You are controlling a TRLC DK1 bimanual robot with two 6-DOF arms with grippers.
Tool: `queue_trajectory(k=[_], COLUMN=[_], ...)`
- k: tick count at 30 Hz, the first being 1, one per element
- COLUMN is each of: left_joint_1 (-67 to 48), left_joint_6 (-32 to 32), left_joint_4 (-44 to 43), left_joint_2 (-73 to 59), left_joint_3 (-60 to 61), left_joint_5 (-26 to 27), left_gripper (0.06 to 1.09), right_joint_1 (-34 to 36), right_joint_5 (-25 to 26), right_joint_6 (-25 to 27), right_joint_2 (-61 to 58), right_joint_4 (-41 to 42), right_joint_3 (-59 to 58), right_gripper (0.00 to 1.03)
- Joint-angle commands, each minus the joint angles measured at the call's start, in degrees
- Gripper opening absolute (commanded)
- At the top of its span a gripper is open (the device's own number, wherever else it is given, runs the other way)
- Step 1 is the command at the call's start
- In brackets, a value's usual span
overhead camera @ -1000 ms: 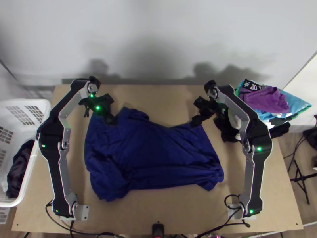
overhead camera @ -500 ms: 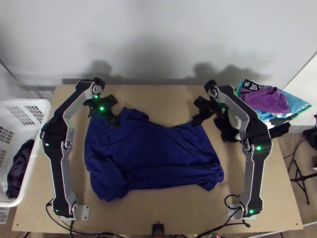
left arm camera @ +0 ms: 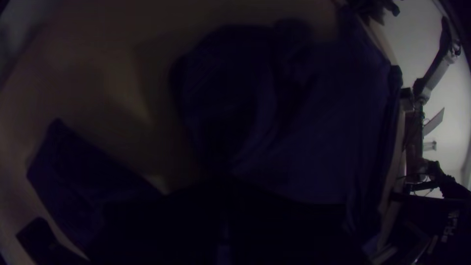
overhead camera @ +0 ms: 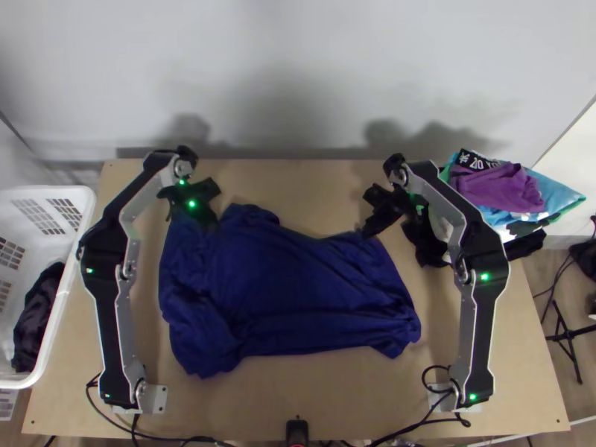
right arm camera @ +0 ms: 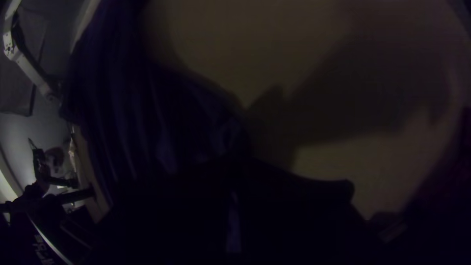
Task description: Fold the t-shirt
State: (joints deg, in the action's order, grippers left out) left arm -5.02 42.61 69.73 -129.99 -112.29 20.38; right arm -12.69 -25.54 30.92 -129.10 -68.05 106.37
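The dark blue t-shirt lies spread across the table, wrinkled, with its left side bunched. At its far left corner my left gripper is shut on the cloth. My right gripper is shut on the far right corner. In the left wrist view, the left gripper has its fingers together, with folds of the shirt around them. Over in the right wrist view, the right gripper pinches the edge of the shirt, bare wood beside it.
A white basket holding dark cloth stands left of the table. Purple, blue and black clothes are piled at the far right corner. Cables and a small black device lie along the near edge. Bare wood shows in front of the shirt.
The left arm has shifted slightly right since the first frame. Both grippers have gone from open to shut at the shirt's far corners. The shirt has barely moved.
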Motion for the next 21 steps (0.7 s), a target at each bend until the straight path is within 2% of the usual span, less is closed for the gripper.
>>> queue_trajectory(k=[1,5,10,15,18,20,21], left_joint_1=[4.3,6.1,6.2,4.8,4.8,4.7,4.8], left_joint_6=[-3.5,-5.3,-9.7,-12.6,-15.3,-14.7,-14.6], left_joint_4=[-0.1,-0.3,-2.6,-3.7,-8.0,-9.3,-9.1], left_joint_2=[4.0,5.6,6.9,6.9,6.5,3.4,3.0], left_joint_3=[-4.9,-7.6,-8.6,-12.7,-13.7,-14.2,-14.7], left_joint_5=[3.3,4.7,8.6,10.4,10.4,5.1,4.6], left_gripper=[0.10,0.10,0.10,0.10,0.10,0.10,0.10], right_joint_1=[2.3,5.6,9.4,11.5,12.0,12.3,13.2], right_joint_5=[-0.4,-0.6,-3.2,-11.3,-10.6,-4.3,-4.4], right_joint_6=[-0.6,-1.5,-6.2,-8.3,-9.3,-9.9,-11.0], right_joint_2=[1.7,1.3,1.1,4.6,4.4,1.5,1.0], right_joint_4=[-1.0,-2.6,-2.7,-2.3,-1.1,-0.9,-0.5], right_joint_3=[3.8,10.6,19.1,21.6,21.5,21.6,22.0], right_gripper=[0.03,0.03,0.03,0.03,0.03,0.03,0.03])
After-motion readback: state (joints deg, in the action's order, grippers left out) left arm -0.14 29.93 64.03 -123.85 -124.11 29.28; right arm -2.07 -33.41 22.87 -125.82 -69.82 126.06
